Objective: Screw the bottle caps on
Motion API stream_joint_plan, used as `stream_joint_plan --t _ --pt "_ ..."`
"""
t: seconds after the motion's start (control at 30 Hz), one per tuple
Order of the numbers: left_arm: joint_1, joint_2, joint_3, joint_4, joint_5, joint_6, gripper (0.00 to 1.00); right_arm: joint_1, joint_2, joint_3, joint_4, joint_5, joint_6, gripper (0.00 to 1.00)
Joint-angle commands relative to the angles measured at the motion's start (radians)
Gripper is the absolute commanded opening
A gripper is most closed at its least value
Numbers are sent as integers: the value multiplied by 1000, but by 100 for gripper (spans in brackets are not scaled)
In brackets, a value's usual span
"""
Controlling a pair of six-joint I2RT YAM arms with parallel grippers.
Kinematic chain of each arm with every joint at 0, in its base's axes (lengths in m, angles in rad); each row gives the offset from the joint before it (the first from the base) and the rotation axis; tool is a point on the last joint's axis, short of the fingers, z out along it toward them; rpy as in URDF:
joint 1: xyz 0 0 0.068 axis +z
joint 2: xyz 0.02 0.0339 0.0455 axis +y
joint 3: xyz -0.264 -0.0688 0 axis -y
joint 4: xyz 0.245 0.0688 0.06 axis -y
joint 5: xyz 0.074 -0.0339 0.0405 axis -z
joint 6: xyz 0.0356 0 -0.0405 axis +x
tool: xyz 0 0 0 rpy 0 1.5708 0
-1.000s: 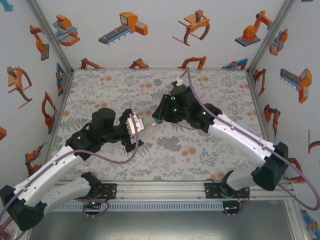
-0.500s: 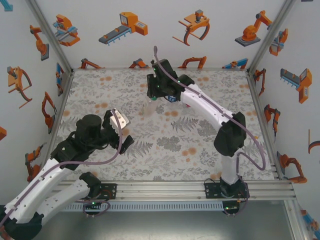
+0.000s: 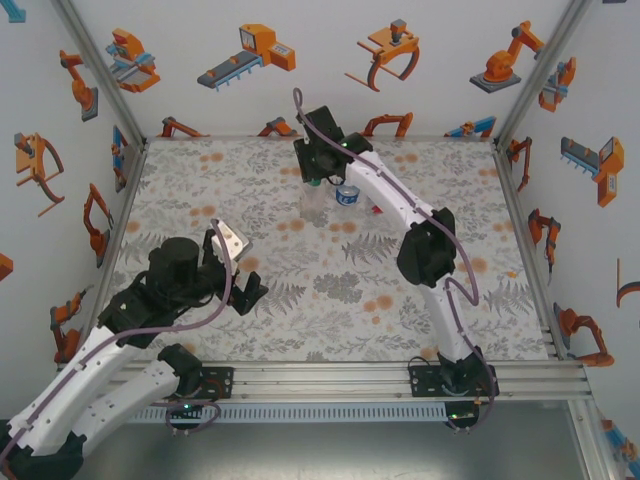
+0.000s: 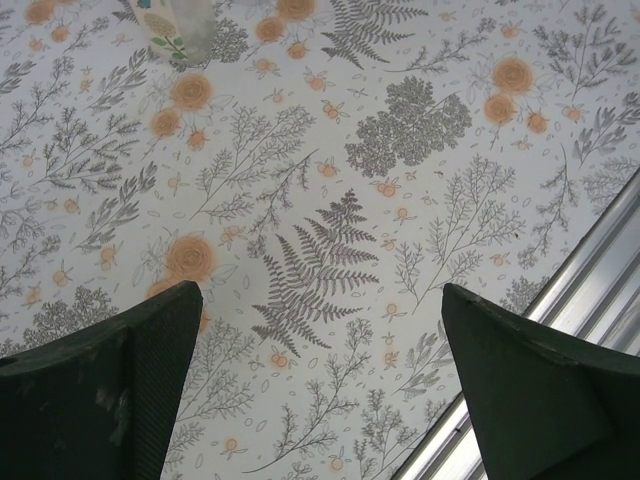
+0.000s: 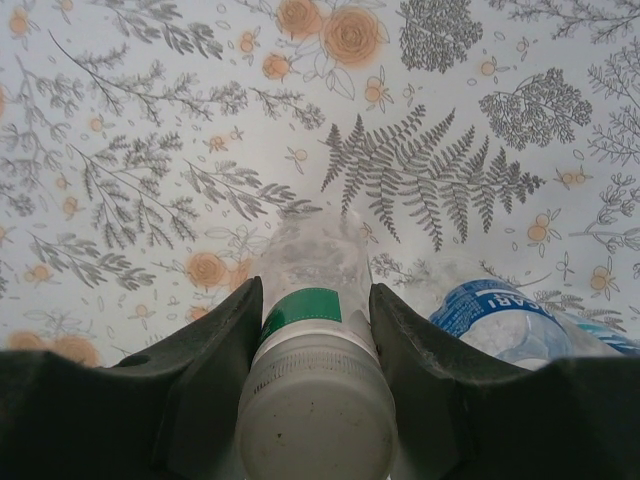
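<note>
Now right gripper (image 5: 315, 295) clamps the capped tall bottle (image 5: 305, 250) under its cap; best lowered straight, clear of water bottle (image 5: 490, 315); near-left, left gripper (image 4: 320, 300) spread, empty.

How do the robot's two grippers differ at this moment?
The right gripper is shut on a clear bottle with a white cap; the left gripper is wide open and empty. The right gripper is toward the far side of the table; the left gripper is nearer the front rail. Both have dark fingers and face down at the table.
</note>
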Motion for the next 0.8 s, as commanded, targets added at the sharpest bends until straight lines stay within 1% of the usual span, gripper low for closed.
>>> stream_joint_plan --t 0.0,0.1,0.23,0.47,0.63,0.77 --pt "6 -14 -13 12 14 -29 97 0 3 39 -37 10 -28 35" --pt "6 -14 -10 11 17 -29 97 -1 10 35 -36 0 -26 39" --pt "5 -20 -6 12 23 -30 97 0 6 42 -41 3 -27 48" --pt "6 -11 -6 26 12 -33 97 0 -25 106 -77 17 -47 57" --pt "6 10 -11 58 -14 -38 97 -2 -100 108 -103 49 -77 60" --pt "6 52 -12 105 -59 -40 97 -12 -189 40 -105 72 -89 63"
